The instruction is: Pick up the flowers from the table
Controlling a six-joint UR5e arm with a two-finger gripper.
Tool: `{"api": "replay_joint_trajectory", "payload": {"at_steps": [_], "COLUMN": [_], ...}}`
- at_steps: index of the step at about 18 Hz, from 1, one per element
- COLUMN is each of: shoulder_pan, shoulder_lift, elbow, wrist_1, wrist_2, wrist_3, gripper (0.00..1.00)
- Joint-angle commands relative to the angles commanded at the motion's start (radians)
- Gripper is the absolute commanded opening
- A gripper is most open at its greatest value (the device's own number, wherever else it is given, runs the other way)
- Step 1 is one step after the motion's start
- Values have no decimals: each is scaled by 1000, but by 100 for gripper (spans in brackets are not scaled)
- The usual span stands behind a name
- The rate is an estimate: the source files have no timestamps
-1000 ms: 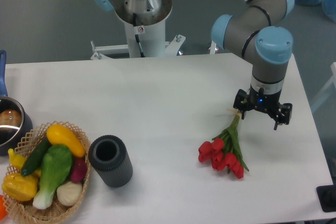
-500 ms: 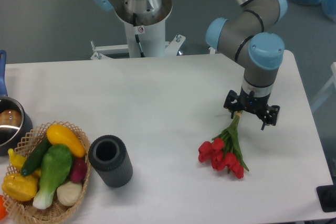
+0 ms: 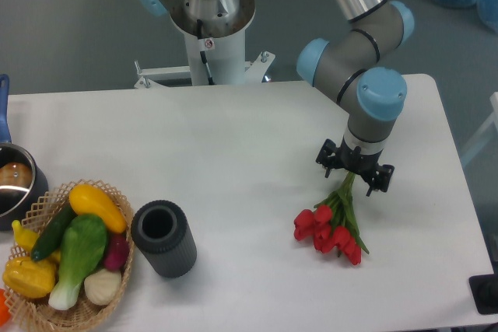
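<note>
The flowers (image 3: 330, 231) lie flat on the white table (image 3: 233, 153) at the right. Their red blooms point toward the front edge and their thin green stems run up toward the back. My gripper (image 3: 354, 171) hangs straight down over the top end of the stems. It is open, with one finger on each side of the stems, and holds nothing. The stem tips are hidden under the gripper body.
A dark grey cylinder (image 3: 163, 237) stands at the front left of centre. A wicker basket (image 3: 109, 192) of vegetables sits at the front left corner. A metal pot (image 3: 14, 180) is at the left edge. The arm's base (image 3: 210, 29) stands behind the table.
My gripper has moved left, from beside the stem ends to right over them, and turned slightly. The flowers have not moved.
</note>
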Motion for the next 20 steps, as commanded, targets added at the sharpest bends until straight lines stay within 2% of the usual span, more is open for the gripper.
{"api": "replay_joint_trajectory", "payload": {"at_steps": [3,5,8,10,20], "shoulder_pan": [-14,-29,-37,-37,-23], "shoulder_lift": [-2,-3,0,8,26], "elbow": [6,9,14,15,90], "wrist_1": [0,3,5,5,2], "wrist_2": [-18,-18,-18,-18,-17], "wrist_3": [0,-6,-11,-14,-64], "gripper": [75,44,6,0,0]}}
